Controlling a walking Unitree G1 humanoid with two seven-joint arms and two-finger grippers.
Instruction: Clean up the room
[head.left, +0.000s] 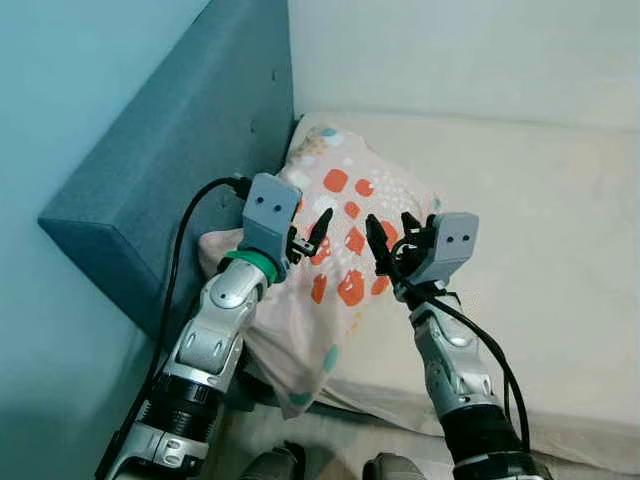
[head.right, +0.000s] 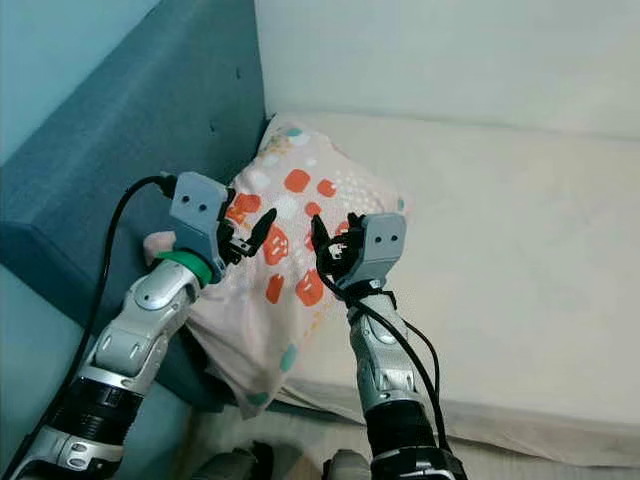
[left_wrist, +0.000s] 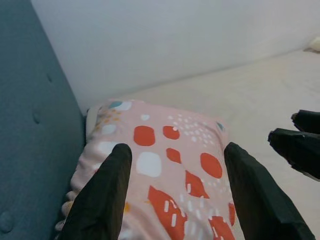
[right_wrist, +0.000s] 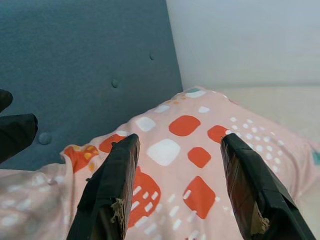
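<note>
The pillow (head.left: 345, 270) — pink, with orange and white patches — lies in the centre of the head frames, in the corner of the bed where the cream mattress (head.left: 540, 260) meets the blue padded headboard (head.left: 170, 170). Its lower left end hangs a little over the mattress edge toward the bottom of the frame, so it does not sit straight.

I have both arms raised above it. The left end effector (head.left: 308, 238) is over the left-centre part of the pillow, its two black fingers spread apart with nothing between them. The right end effector (head.left: 392, 240) is just beside it, over the right-centre part, also spread and empty. In the wrist views each pair of fingers frames the patterned cloth below, and I cannot tell if any tip touches the fabric.

I judge that the step in hand is arranging the pillow — the grasp is not yet made. The next move calls for lowering both end effectors onto the cloth, pinching it at two places, then pulling the hanging end up onto the mattress, flat against the headboard.
</note>
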